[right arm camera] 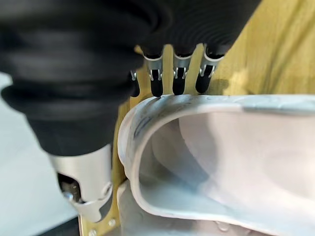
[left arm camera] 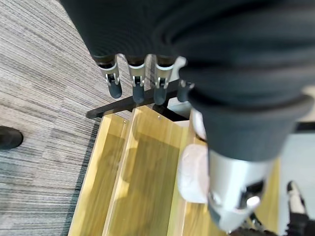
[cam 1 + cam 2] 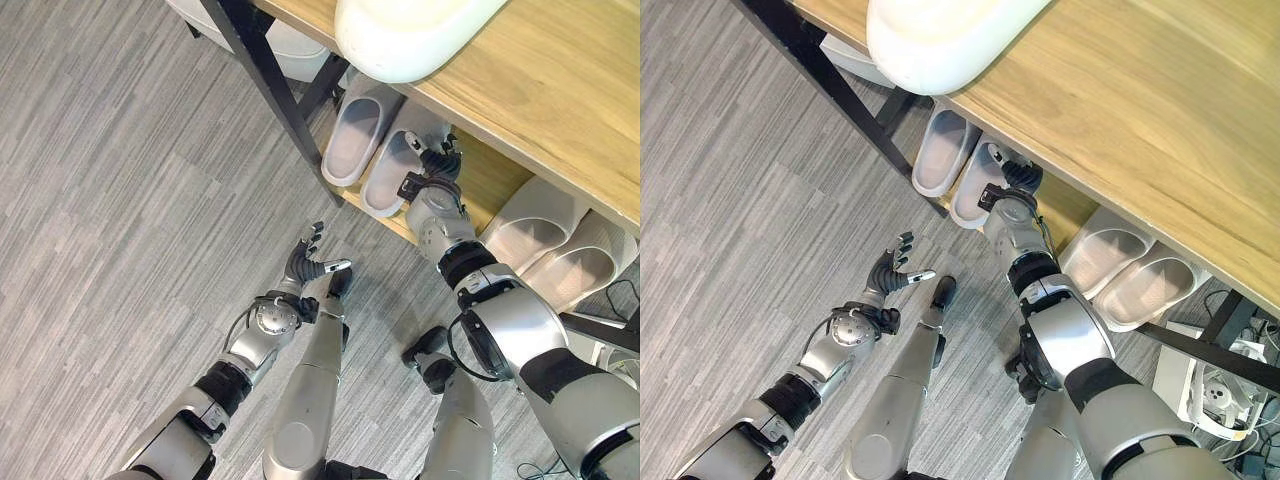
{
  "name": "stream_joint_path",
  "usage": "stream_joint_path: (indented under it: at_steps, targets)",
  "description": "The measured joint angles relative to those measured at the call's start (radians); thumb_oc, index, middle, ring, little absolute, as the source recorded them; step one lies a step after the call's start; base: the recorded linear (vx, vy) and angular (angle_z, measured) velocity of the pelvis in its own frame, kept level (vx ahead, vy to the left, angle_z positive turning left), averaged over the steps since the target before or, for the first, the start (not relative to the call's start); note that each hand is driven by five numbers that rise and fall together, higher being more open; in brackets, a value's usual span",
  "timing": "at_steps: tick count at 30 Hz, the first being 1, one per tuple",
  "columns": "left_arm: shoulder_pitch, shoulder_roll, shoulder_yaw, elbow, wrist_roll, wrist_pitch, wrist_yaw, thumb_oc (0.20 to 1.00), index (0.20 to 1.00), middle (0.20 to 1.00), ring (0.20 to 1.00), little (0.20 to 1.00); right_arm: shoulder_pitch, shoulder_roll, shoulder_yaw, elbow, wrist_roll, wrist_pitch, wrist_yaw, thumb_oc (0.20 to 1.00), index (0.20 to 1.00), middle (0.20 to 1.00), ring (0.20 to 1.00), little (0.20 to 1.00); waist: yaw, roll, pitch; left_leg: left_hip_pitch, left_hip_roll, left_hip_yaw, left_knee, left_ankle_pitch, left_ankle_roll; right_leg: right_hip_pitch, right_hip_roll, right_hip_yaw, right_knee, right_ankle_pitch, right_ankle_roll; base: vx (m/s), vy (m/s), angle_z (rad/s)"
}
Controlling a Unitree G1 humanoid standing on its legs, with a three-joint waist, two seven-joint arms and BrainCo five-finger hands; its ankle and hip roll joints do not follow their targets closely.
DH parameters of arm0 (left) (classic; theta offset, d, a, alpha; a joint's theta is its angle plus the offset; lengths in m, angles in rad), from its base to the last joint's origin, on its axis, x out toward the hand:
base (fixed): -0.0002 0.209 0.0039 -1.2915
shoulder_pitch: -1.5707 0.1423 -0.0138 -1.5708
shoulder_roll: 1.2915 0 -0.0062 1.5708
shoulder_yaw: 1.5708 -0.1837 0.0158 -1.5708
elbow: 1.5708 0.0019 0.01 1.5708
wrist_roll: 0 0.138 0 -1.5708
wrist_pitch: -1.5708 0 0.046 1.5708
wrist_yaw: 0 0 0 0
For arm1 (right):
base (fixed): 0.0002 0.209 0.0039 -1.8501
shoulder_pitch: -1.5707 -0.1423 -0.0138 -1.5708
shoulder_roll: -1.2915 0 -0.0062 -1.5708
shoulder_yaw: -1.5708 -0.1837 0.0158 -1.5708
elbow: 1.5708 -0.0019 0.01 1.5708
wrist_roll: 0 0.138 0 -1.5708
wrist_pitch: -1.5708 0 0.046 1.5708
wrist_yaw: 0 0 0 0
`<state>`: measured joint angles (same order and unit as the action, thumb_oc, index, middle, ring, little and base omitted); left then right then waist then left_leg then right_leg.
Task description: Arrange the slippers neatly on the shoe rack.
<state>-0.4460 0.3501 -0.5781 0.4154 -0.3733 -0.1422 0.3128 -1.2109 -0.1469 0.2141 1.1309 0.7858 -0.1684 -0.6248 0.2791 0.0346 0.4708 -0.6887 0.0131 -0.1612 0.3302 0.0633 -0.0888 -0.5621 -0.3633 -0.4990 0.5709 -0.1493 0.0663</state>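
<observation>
- Left eye view: the shoe rack (image 3: 560,90) runs across the upper right, light wood top with a black frame. A pair of pale grey slippers sits side by side on the lower shelf by the black leg: one slipper (image 3: 358,135) nearer the leg, the second slipper (image 3: 395,160) just beside it. The right hand (image 3: 436,170) is right at the toe part of that second one. Another pair of slippers (image 3: 555,245) sits further along the same shelf, well apart from the hand. A white tub (image 3: 410,35) rests on the rack's top. The left hand (image 3: 305,262) hangs over the grey floor (image 3: 110,200) with its fingers loosely spread, holding nothing.
- Right eye view: same layout, and the right hand's fingertips disappear under the rack's top board at the slipper's toe part.
- Left wrist view: the left hand's fingers (image 2: 138,83) are straight in a row with only air past them; the wooden shelves of the rack lie beyond.
- Right wrist view: the right hand's fingers (image 1: 178,78) are straight and together, dark tips at the side of the second slipper's toe part, thumb off to the side. Looks like a flat touch, not a pinch. Wooden shelf is behind the slipper.
</observation>
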Motion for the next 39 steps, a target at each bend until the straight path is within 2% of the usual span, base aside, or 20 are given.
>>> stream_joint_path:
  at_steps: [2, 5, 7, 9, 11, 12, 14, 15, 16, 17, 18, 19, 21, 23, 25, 27, 28, 31, 35, 39]
  targets:
    - [0.003, 0.000, -0.011, 0.002, 0.000, 0.006, -0.002, 1.000, 1.000, 1.000, 1.000, 1.000, -0.033, -0.043, 0.001, 0.035, 0.022, -0.002, 0.006, 1.000, 1.000, 1.000, 1.000, 1.000, 0.001, 0.004, -0.002, 0.008, -0.002, 0.002, -0.009, 0.006, 0.000, 0.001, -0.006, 0.001, 0.000, 0.000, 0.000, 0.00, 0.002, 0.02]
    - [0.002, 0.000, -0.010, 0.002, 0.000, 0.012, -0.002, 1.000, 1.000, 1.000, 1.000, 1.000, -0.030, -0.036, 0.010, 0.031, 0.021, -0.004, 0.016, 1.000, 1.000, 1.000, 1.000, 1.000, -0.002, 0.007, -0.004, 0.022, 0.000, 0.007, -0.008, 0.008, 0.001, 0.012, -0.006, 0.003, -0.001, 0.001, 0.002, -0.02, -0.006, -0.04]
    - [0.009, -0.001, -0.006, 0.027, 0.000, 0.014, -0.002, 1.000, 1.000, 1.000, 1.000, 1.000, 0.110, -0.028, 0.048, -0.093, -0.006, 0.002, 0.025, 1.000, 1.000, 1.000, 1.000, 1.000, -0.030, 0.007, -0.004, 0.071, 0.003, 0.017, -0.016, 0.005, 0.005, 0.054, -0.002, 0.010, -0.024, 0.010, 0.007, -0.03, -0.055, -0.20]
    - [0.062, 0.002, 0.034, 0.030, 0.001, 0.016, -0.013, 1.000, 1.000, 1.000, 1.000, 1.000, 0.325, -0.020, 0.093, -0.157, -0.131, 0.038, 0.057, 1.000, 1.000, 1.000, 1.000, 1.000, -0.061, 0.000, -0.010, 0.183, 0.029, 0.068, -0.080, 0.010, 0.011, 0.136, 0.029, 0.044, -0.106, 0.047, 0.015, 0.01, -0.106, -0.64]
    - [0.174, 0.000, 0.120, 0.049, 0.002, 0.017, -0.032, 1.000, 1.000, 1.000, 1.000, 1.000, 0.579, -0.008, 0.157, -0.233, -0.229, 0.090, 0.105, 1.000, 1.000, 1.000, 1.000, 1.000, -0.113, -0.022, -0.102, 0.281, 0.060, 0.096, -0.168, 0.024, 0.003, 0.207, 0.075, 0.060, -0.206, 0.072, 0.031, 0.06, -0.096, -0.65]
    - [0.219, -0.014, 0.127, 0.088, 0.003, 0.020, -0.039, 1.000, 1.000, 1.000, 1.000, 1.000, 0.744, -0.008, 0.190, -0.355, -0.291, 0.097, 0.136, 1.000, 1.000, 1.000, 1.000, 1.000, -0.143, -0.034, -0.158, 0.353, 0.078, 0.118, -0.222, 0.034, -0.001, 0.267, 0.097, 0.062, -0.255, 0.083, 0.034, 0.02, -0.069, -0.54]
    - [0.281, -0.061, 0.147, 0.139, 0.010, 0.020, -0.058, 1.000, 1.000, 1.000, 1.000, 1.000, 0.944, -0.015, 0.259, -0.478, -0.369, 0.119, 0.193, 1.000, 1.000, 1.000, 1.000, 1.000, -0.183, -0.056, -0.275, 0.435, 0.104, 0.145, -0.286, 0.041, -0.009, 0.333, 0.133, 0.063, -0.316, 0.099, 0.018, 0.06, -0.082, -0.35]
    - [0.302, -0.080, 0.163, 0.145, 0.014, 0.021, -0.076, 1.000, 1.000, 1.000, 1.000, 1.000, 1.056, -0.056, 0.295, -0.595, -0.422, 0.117, 0.238, 1.000, 1.000, 1.000, 1.000, 1.000, -0.199, -0.061, -0.303, 0.478, 0.114, 0.155, -0.317, 0.045, -0.013, 0.368, 0.147, 0.063, -0.340, 0.100, 0.019, 0.13, -0.112, -0.51]
    - [0.375, -0.076, 0.206, 0.144, 0.047, 0.020, -0.107, 1.000, 1.000, 1.000, 1.000, 1.000, 1.242, -0.185, 0.361, -0.805, -0.535, 0.097, 0.345, 1.000, 1.000, 1.000, 1.000, 1.000, -0.207, -0.058, -0.360, 0.578, 0.129, 0.197, -0.380, 0.047, -0.013, 0.446, 0.174, 0.083, -0.419, 0.112, 0.041, 0.16, -0.077, -0.50]
    - [0.420, -0.055, 0.228, 0.149, 0.049, 0.018, -0.116, 1.000, 1.000, 1.000, 1.000, 1.000, 1.305, -0.241, 0.353, -0.810, -0.578, 0.084, 0.371, 1.000, 1.000, 1.000, 1.000, 1.000, -0.224, -0.051, -0.421, 0.608, 0.133, 0.212, -0.404, 0.046, -0.013, 0.477, 0.186, 0.088, -0.465, 0.126, 0.051, 0.14, -0.051, -0.61]
    - [0.429, -0.032, 0.225, 0.144, 0.071, 0.018, -0.131, 1.000, 1.000, 1.000, 1.000, 1.000, 1.326, -0.269, 0.313, -0.762, -0.625, 0.082, 0.400, 1.000, 1.000, 1.000, 1.000, 1.000, -0.248, -0.041, -0.448, 0.623, 0.135, 0.229, -0.411, 0.047, -0.013, 0.492, 0.192, 0.092, -0.497, 0.143, 0.052, 0.13, -0.043, -0.33]
    - [0.462, 0.040, 0.179, 0.075, 0.164, 0.020, -0.185, 1.000, 1.000, 1.000, 1.000, 1.000, 1.404, -0.309, 0.240, -0.771, -0.682, 0.060, 0.473, 1.000, 1.000, 1.000, 1.000, 1.000, -0.261, -0.018, -0.458, 0.647, 0.133, 0.239, -0.411, 0.044, -0.010, 0.534, 0.200, 0.098, -0.550, 0.166, 0.058, 0.10, -0.032, -0.35]
    - [0.488, 0.143, 0.132, -0.014, 0.275, 0.018, -0.248, 1.000, 1.000, 1.000, 1.000, 1.000, 1.496, -0.361, 0.193, -0.745, -0.692, 0.058, 0.548, 1.000, 1.000, 1.000, 1.000, 1.000, -0.279, 0.023, -0.485, 0.660, 0.131, 0.266, -0.411, 0.032, -0.010, 0.545, 0.203, 0.119, -0.585, 0.183, 0.059, 0.10, -0.005, -0.34]
    - [0.480, 0.183, 0.096, -0.066, 0.359, 0.016, -0.304, 1.000, 1.000, 1.000, 1.000, 1.000, 1.515, -0.371, 0.159, -0.655, -0.699, 0.064, 0.606, 1.000, 1.000, 1.000, 1.000, 1.000, -0.279, 0.051, -0.492, 0.662, 0.130, 0.291, -0.411, 0.030, -0.008, 0.543, 0.206, 0.140, -0.618, 0.211, 0.065, 0.08, -0.023, -0.42]
    - [0.454, 0.185, 0.046, -0.149, 0.447, 0.015, -0.404, 1.000, 1.000, 1.000, 1.000, 1.000, 1.509, -0.366, 0.152, -0.579, -0.707, 0.069, 0.661, 1.000, 1.000, 1.000, 1.000, 1.000, -0.304, 0.083, -0.488, 0.675, 0.131, 0.329, -0.412, 0.018, -0.013, 0.545, 0.212, 0.176, -0.653, 0.240, 0.060, 0.07, -0.039, -0.60]
    - [0.365, 0.195, -0.048, -0.269, 0.475, -0.008, -0.502, 1.000, 1.000, 1.000, 1.000, 1.000, 1.478, -0.349, 0.149, -0.544, -0.706, 0.072, 0.693, 1.000, 1.000, 1.000, 1.000, 1.000, -0.309, 0.085, -0.479, 0.676, 0.135, 0.345, -0.417, 0.010, -0.016, 0.539, 0.214, 0.189, -0.658, 0.244, 0.055, 0.04, -0.033, -0.37]
    - [0.306, 0.212, -0.100, -0.314, 0.476, 0.005, -0.531, 1.000, 1.000, 1.000, 1.000, 1.000, 1.462, -0.338, 0.150, -0.520, -0.705, 0.069, 0.700, 1.000, 1.000, 1.000, 1.000, 1.000, -0.317, 0.073, -0.470, 0.680, 0.136, 0.347, -0.416, 0.010, -0.017, 0.539, 0.216, 0.195, -0.658, 0.245, 0.054, 0.01, -0.021, -0.11]
    - [0.095, 0.238, -0.209, -0.490, 0.470, -0.025, -0.606, 1.000, 1.000, 1.000, 1.000, 1.000, 1.373, -0.292, 0.167, -0.486, -0.693, 0.070, 0.709, 1.000, 1.000, 1.000, 1.000, 1.000, -0.313, 0.052, -0.440, 0.682, 0.135, 0.362, -0.418, 0.011, -0.018, 0.539, 0.211, 0.196, -0.657, 0.254, 0.062, 0.02, -0.020, -0.17]
    - [-0.039, 0.181, -0.212, -0.551, 0.370, -0.041, -0.640, 1.000, 1.000, 1.000, 1.000, 1.000, 1.276, -0.251, 0.179, -0.488, -0.673, 0.068, 0.712, 1.000, 1.000, 1.000, 1.000, 1.000, -0.332, 0.056, -0.440, 0.682, 0.130, 0.369, -0.412, 0.017, -0.009, 0.531, 0.206, 0.197, -0.656, 0.265, 0.056, 0.01, -0.011, -0.04]
    - [-0.031, 0.165, -0.159, -0.566, 0.207, -0.022, -0.643, 1.000, 1.000, 1.000, 1.000, 1.000, 1.230, -0.246, 0.206, -0.489, -0.665, 0.068, 0.701, 1.000, 1.000, 1.000, 1.000, 1.000, -0.326, 0.055, -0.440, 0.691, 0.127, 0.368, -0.411, 0.020, -0.015, 0.542, 0.207, 0.195, -0.653, 0.268, 0.058, 0.01, -0.003, 0.02]
